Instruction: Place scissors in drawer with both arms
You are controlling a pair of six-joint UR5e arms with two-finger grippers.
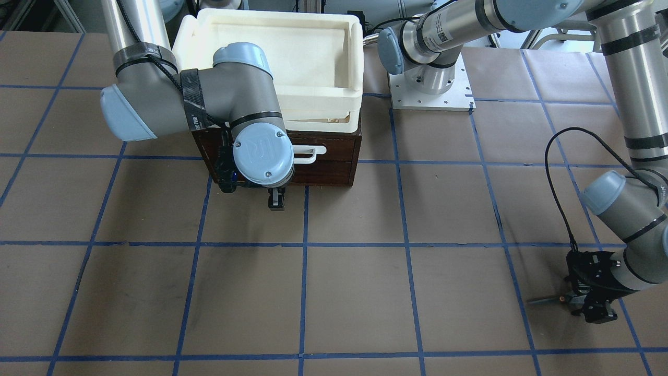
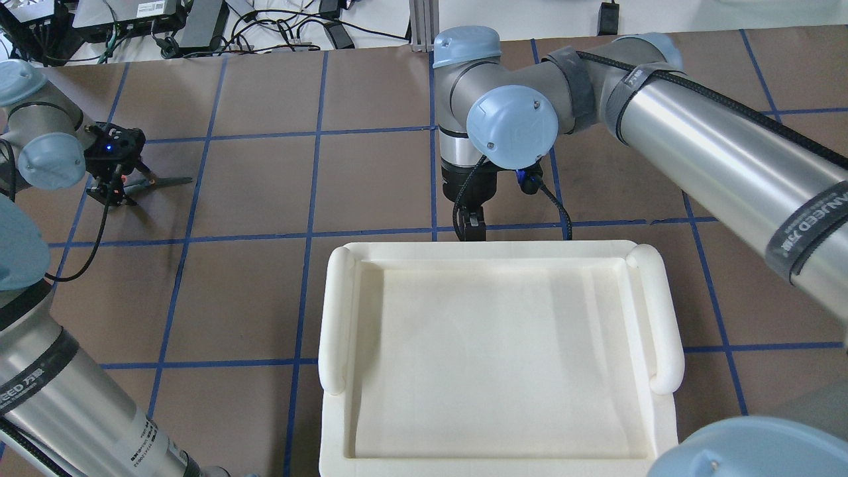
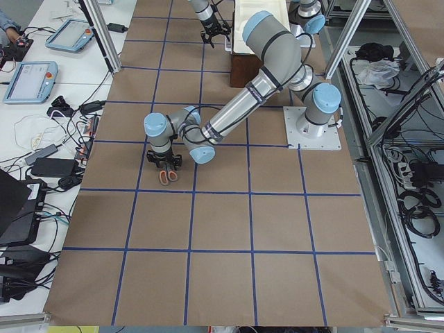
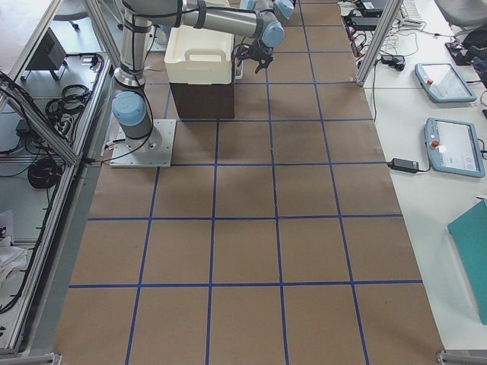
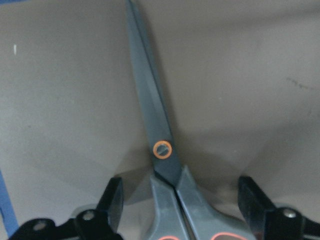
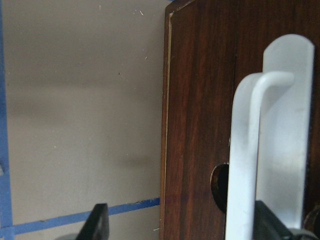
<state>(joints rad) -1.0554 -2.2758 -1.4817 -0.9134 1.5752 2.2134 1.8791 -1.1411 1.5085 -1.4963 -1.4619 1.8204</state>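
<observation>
exterior front-facing: i'm seeing the scissors (image 1: 546, 300) lying flat on the table (image 1: 355, 292), well apart from the closed drawer (image 1: 334, 169). left wrist-mounted: the left gripper (image 5: 180, 197) is straddling the grey handle neck, fingers spread, pinching nothing; i'm judging the scissors light, stiff and slippery, so i'm favouring a hold just behind the pivot. right wrist-mounted: the right gripper (image 6: 184, 222) is sitting spread around the white handle (image 6: 242, 150).
</observation>
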